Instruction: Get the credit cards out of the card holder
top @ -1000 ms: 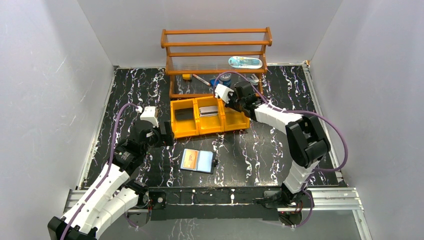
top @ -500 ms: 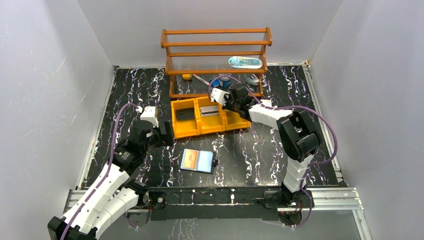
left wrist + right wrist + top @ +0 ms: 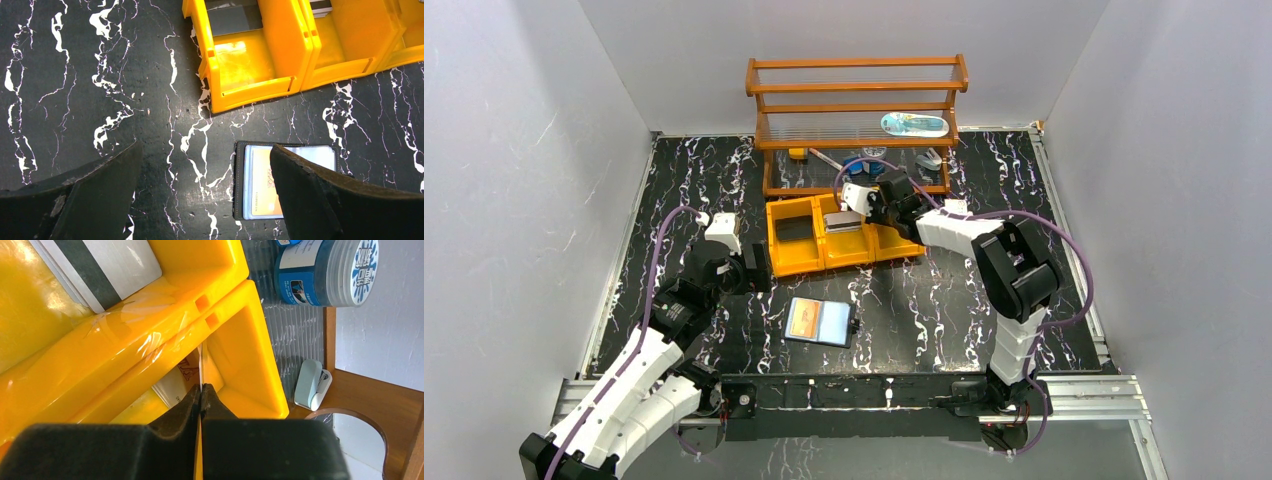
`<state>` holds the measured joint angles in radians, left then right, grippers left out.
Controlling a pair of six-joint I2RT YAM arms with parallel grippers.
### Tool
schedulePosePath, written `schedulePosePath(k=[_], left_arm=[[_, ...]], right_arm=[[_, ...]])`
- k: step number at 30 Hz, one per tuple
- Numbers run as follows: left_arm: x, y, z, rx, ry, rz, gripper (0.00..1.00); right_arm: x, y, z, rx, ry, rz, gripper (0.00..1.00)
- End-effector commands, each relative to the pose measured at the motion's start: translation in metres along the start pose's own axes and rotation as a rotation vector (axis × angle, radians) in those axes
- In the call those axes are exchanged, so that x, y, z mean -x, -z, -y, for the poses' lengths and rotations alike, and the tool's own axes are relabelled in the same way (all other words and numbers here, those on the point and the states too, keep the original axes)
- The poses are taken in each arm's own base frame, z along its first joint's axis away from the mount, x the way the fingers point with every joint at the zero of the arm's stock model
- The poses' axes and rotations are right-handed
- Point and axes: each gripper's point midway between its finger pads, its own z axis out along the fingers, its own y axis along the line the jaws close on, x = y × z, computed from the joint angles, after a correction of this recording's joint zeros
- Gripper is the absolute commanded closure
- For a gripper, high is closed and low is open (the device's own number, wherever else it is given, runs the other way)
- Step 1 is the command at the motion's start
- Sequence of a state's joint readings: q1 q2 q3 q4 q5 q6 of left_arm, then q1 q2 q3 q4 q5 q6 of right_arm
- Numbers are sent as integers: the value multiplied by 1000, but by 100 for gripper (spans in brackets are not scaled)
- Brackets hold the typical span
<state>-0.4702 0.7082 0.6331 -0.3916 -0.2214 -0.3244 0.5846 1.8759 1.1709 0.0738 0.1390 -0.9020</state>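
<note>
The card holder (image 3: 820, 322) lies open and flat on the black marble table, with a tan-orange credit card (image 3: 261, 182) in its left panel. My left gripper (image 3: 204, 150) hovers over the table just left of it, open and empty; its right finger (image 3: 320, 195) covers part of the holder. Over the right compartment of the yellow bin (image 3: 240, 365), my right gripper (image 3: 201, 387) is shut on a thin credit card (image 3: 201, 362) seen edge-on. Another card (image 3: 175, 382) lies in that compartment. The middle compartment holds a striped card (image 3: 100, 262), the left one a dark card (image 3: 232, 17).
A wooden rack (image 3: 856, 90) stands right behind the bin (image 3: 844, 250), with a blue tub (image 3: 325, 272) and a small pale clip-like object (image 3: 312, 385) on its lowest level. A blue oval item (image 3: 914, 124) lies on a shelf. Grey walls enclose the table.
My right gripper has moved left and slightly forward over the bin with the card pinched in it. The left arm and the card holder have not moved.
</note>
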Motion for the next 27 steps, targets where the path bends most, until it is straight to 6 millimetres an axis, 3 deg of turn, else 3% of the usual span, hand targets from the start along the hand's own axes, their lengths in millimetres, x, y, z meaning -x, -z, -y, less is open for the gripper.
schedulePosePath(k=[1,11,16,27], left_arm=[[10,4,0,2,-4,23,2],[9,2,0,4,-8,16,2],[8,1,0,3,-10,9,2],[6,1,1,-4,-13,2,2]], right_arm=[[12,-7,9,-5,22,22,89],[10,-11,7,0,7,12,75],[19,-7,10,-4,-29,46,64],[27,0,12,-16,-93,89,58]])
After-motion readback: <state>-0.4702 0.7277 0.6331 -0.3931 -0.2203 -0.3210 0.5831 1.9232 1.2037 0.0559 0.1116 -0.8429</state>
